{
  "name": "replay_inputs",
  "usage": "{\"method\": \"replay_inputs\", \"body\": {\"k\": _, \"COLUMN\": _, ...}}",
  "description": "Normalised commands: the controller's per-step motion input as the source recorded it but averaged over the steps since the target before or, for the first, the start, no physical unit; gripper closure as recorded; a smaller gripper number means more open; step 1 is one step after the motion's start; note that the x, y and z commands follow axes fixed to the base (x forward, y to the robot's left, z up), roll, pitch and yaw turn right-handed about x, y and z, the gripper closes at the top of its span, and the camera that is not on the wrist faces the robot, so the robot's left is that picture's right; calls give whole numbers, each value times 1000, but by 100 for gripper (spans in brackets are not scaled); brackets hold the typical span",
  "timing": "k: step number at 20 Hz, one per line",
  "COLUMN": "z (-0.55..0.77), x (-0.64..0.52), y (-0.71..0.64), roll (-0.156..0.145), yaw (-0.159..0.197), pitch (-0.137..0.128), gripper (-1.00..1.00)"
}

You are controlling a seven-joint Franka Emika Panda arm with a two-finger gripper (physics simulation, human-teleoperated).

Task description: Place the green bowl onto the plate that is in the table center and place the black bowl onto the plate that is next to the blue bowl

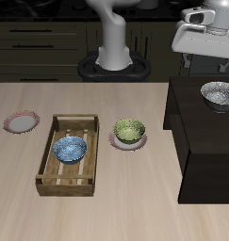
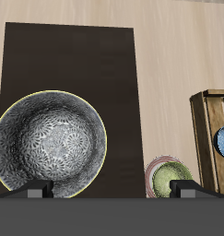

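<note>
Above the cabinet [image 1: 205, 132] hangs the gripper [image 1: 206, 38], fingers spread wide, holding nothing. Below sits the black bowl [image 2: 51, 145]. Green bowl [image 1: 129, 129] rests on the center plate [image 1: 127, 141]; blue bowl [image 1: 70, 149] lies in the crate [image 1: 67, 155].

A matt, pale wood grain is shown by the table [image 1: 135, 202]. The tray [image 1: 68, 155] is built of rough wooden slats. A dark, matt, faintly grained finish is seen on the cabinet [image 2: 76, 64]. A glazed, speckled sheen is carried by the black bowl [image 2: 51, 143].
</note>
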Motion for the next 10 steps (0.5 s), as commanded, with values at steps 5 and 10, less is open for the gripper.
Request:
{"method": "replay_inputs", "body": {"k": 5, "z": -285, "x": 74, "y": 83, "roll": 21, "yaw": 22, "pitch": 43, "gripper": -100}}
{"method": "replay_inputs", "body": {"k": 10, "z": -233, "x": 43, "y": 33, "roll": 15, "yaw": 11, "pitch": 26, "gripper": -100}}
